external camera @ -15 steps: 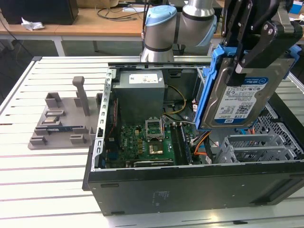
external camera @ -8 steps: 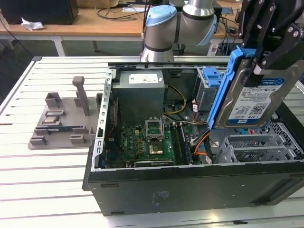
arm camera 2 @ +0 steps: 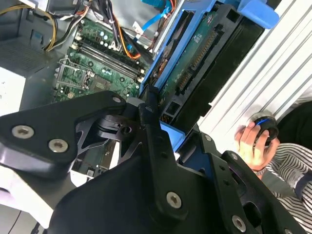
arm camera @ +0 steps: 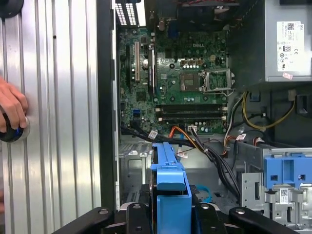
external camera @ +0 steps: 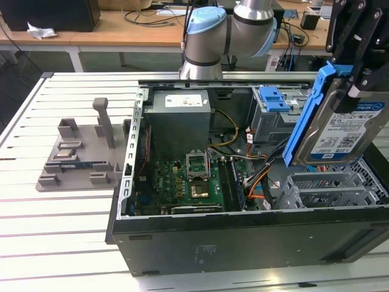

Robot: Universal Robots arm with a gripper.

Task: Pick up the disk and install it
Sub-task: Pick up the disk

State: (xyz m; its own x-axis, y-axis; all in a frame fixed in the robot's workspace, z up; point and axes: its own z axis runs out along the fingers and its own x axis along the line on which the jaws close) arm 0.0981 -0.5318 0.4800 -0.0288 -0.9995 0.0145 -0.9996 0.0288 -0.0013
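Slatted metal table carries an open computer case, with wooden desks behind. The gripper pinches the disk by its upper edge, holding it on edge and tilted over the case's open top. Beneath it sits a grey perforated cage, and beside it the drive bay. Beyond the case wall, a person's hand rests on the slats.

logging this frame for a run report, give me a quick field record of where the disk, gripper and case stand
disk: held aloft, tilted, over the case at the exterior view's right
gripper: shut on the disk
computer case: lying open, motherboard exposed
drive bay: blue latch bracket on top
installed: not yet
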